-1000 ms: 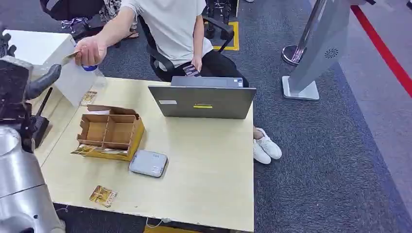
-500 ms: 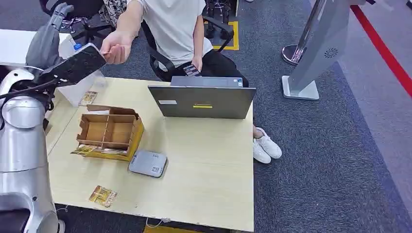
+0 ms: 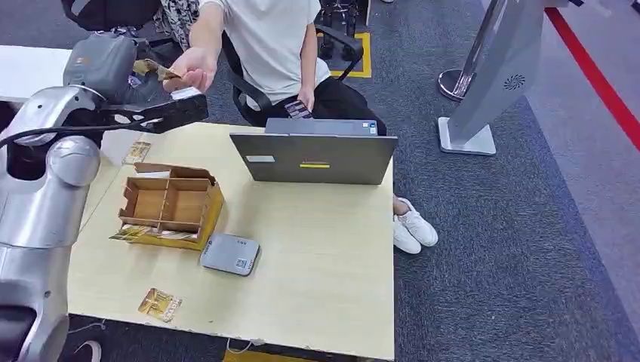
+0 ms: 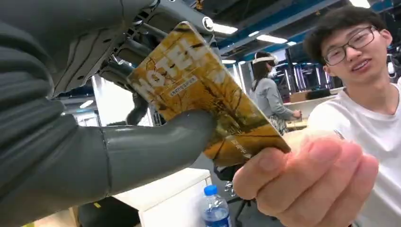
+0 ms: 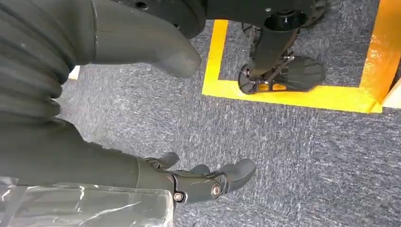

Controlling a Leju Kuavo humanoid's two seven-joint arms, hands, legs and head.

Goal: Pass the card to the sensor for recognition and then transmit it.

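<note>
**Card shared between the robot's left hand and a person's hand**

The card is held up beyond the far left corner of the table, well above its top. It is pinched by the left hand, whose thick thumb is pressed across one face while darker fingers lie behind the other. Its long axis runs from that hand towards the seated person, and its far end is held by the person's hand. The left hand is the nearer one by far: the right hand hangs low over the carpet, fingers loosely curled on nothing.

The handover seems close to done; the coming move probably turns on the person letting go so that the left hand can keep the card. Open room lies on the person's side. The grey sensor rests on the table beside the cardboard box, well apart from the card.
</note>
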